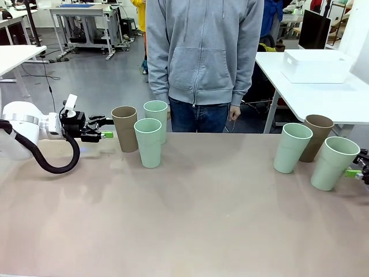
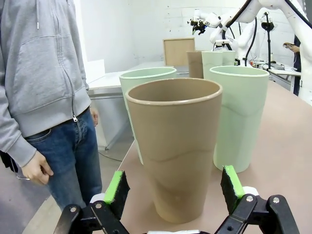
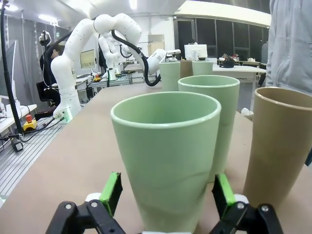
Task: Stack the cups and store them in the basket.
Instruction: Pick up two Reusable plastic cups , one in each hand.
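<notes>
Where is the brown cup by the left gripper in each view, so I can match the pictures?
Front view: brown cup, left group, just ahead of the left gripper.
Left wrist view: brown cup large in the centre foreground.
Right wrist view: brown cup small, far back, between two mint cups.
Shared landmark: the person's grey hoodie, at the table's far side.

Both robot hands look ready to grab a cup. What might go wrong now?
The left hand, open, aims at the brown cup; two mint cups stand close beside it, so a finger might knock one over. The right hand faces the rightmost cup with neighbours close: same danger. The basket sits on another table, perhaps beyond reach.
</notes>
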Motion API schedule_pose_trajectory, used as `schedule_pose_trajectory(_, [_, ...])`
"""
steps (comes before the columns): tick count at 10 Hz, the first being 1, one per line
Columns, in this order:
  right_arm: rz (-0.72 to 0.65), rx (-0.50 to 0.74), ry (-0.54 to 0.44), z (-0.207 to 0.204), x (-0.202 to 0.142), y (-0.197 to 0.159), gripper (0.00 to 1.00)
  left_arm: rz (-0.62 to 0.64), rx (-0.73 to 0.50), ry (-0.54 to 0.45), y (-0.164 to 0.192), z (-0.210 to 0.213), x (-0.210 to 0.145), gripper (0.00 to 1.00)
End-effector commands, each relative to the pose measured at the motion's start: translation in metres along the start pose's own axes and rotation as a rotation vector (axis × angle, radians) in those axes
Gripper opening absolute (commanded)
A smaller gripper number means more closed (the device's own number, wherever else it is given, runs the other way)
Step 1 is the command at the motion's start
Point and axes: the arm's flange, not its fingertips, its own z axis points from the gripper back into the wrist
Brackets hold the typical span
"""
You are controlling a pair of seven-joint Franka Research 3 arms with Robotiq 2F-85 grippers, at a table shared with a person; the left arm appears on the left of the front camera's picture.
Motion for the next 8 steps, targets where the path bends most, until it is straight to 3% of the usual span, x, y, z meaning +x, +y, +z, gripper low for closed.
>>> schedule_pose_trajectory(1, [0.026, 0.005, 0.015, -0.009, -0.005, 0.003, 1.00, 0.015, 0.024, -0.019, -0.004, -0.007, 0.009, 1.00])
schedule_pose_trajectory(8, [-0.003, 0.011, 0.003, -0.015, -0.011, 0.012, 1.00, 0.013, 0.033, 0.027, 0.006, -0.036, -0.001, 1.00])
